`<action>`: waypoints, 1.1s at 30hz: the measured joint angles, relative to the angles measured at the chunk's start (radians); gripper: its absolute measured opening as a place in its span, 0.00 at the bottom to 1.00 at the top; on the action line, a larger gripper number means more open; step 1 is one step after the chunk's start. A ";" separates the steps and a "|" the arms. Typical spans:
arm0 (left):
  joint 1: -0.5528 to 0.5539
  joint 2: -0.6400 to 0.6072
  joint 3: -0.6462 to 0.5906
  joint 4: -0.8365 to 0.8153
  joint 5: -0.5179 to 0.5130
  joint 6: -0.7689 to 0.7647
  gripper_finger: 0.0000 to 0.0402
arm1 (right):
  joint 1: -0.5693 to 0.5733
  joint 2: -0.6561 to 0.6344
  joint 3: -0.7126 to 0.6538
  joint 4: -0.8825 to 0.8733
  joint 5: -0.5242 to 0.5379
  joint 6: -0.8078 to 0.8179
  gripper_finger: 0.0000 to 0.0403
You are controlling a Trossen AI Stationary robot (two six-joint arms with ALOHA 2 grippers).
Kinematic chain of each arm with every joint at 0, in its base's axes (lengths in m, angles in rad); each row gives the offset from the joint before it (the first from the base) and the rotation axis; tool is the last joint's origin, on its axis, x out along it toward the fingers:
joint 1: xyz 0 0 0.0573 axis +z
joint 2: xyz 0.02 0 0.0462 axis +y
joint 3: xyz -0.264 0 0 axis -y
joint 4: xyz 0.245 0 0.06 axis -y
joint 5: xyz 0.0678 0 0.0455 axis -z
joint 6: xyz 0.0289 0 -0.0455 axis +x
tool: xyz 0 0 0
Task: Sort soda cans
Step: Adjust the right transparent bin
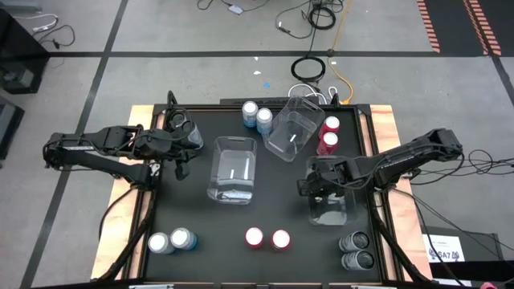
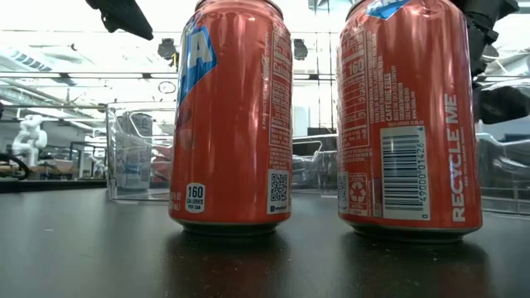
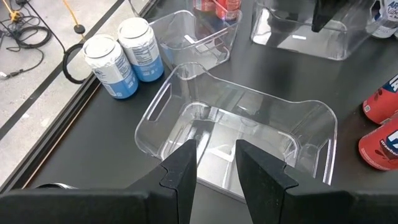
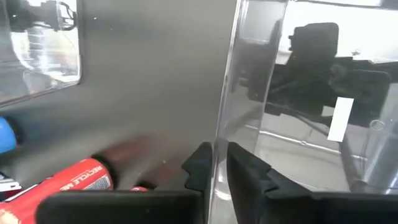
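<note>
1. Your right gripper (image 1: 313,186) sits at the right side of the table, its fingers (image 4: 249,167) pinched on the wall of the clear bin (image 1: 329,210) there; the right wrist view shows the clear wall running straight between the two pads.
2. Your left gripper (image 1: 183,152) is at the left side, just beside the middle bin (image 1: 234,168). Its fingers (image 3: 181,168) stand close together with nothing between them.
3. Two light blue cans (image 1: 257,115) stand at the far edge, beside the tilted bin (image 1: 290,128).
4. Two red cans (image 1: 328,134) stand at that tilted bin's right side.
5. Two more red cans (image 1: 267,238) stand upright near the front edge, in the middle; they fill the low view.
6. Two light blue cans (image 1: 170,240) stand at the front left corner.
7. Two dark cans (image 1: 354,250) sit at the front right corner, just in front of the gripped bin.
</note>
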State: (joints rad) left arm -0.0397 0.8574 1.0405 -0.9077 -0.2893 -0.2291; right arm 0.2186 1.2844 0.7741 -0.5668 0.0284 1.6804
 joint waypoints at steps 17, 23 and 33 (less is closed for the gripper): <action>0.000 0.000 0.000 0.001 0.000 -0.002 0.31 | 0.016 -0.024 0.000 -0.002 0.026 0.058 0.07; 0.000 0.000 0.000 0.001 0.000 -0.002 0.31 | 0.031 -0.024 0.000 0.003 0.052 0.040 0.09; 0.000 0.000 0.000 0.000 0.000 -0.001 0.31 | 0.032 -0.024 0.000 0.049 0.056 0.025 0.29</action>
State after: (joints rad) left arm -0.0397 0.8574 1.0405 -0.9073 -0.2890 -0.2302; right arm 0.2508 1.2601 0.7742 -0.5179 0.0841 1.7054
